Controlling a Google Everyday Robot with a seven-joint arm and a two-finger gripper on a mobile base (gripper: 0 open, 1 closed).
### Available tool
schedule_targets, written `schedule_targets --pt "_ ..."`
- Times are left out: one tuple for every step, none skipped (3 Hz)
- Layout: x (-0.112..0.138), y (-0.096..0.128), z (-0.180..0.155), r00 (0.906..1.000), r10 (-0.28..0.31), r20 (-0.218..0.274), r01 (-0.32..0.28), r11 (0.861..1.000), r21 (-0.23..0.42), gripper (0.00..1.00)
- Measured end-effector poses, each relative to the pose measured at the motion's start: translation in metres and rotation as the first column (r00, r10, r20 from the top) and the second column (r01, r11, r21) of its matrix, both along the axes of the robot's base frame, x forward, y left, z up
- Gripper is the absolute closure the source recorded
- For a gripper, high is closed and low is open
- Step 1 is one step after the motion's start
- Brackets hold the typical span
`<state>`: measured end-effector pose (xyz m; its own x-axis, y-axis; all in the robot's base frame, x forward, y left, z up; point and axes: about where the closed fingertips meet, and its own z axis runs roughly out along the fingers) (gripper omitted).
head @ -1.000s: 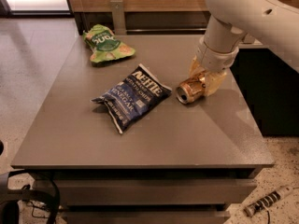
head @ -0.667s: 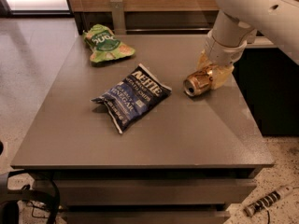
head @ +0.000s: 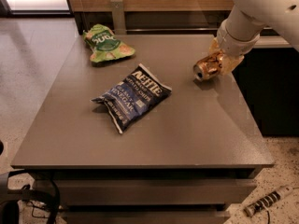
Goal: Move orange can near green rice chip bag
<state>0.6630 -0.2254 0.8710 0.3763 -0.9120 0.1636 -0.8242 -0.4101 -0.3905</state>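
Observation:
The orange can (head: 206,68) is held on its side just above the right part of the grey table (head: 187,129), its silver top facing left. My gripper (head: 218,62) is shut on the orange can, with the white arm coming down from the upper right. The green rice chip bag (head: 106,44) lies flat at the table's far left corner, well to the left of the can.
A larger dark blue chip bag (head: 132,96) lies in the middle of the table, nearer the front than the can and the green bag. A wooden wall and ledge run behind the table. A dark cabinet stands to the right.
My gripper has lifted the orange can off the table and carried it up and a little toward the back right. The bags have not moved.

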Motion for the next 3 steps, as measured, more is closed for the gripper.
schedule_targets --pt "0.025 0.001 0.005 0.9915 -0.007 0.13 0.0 0.999 0.052 1.0" --pt "0.056 0.014 0.013 0.9643 0.007 0.265 -0.042 0.991 0.126 1.0" --pt "0.087 0.043 0.034 0.9207 0.061 0.386 -0.14 0.973 0.181 1.0"
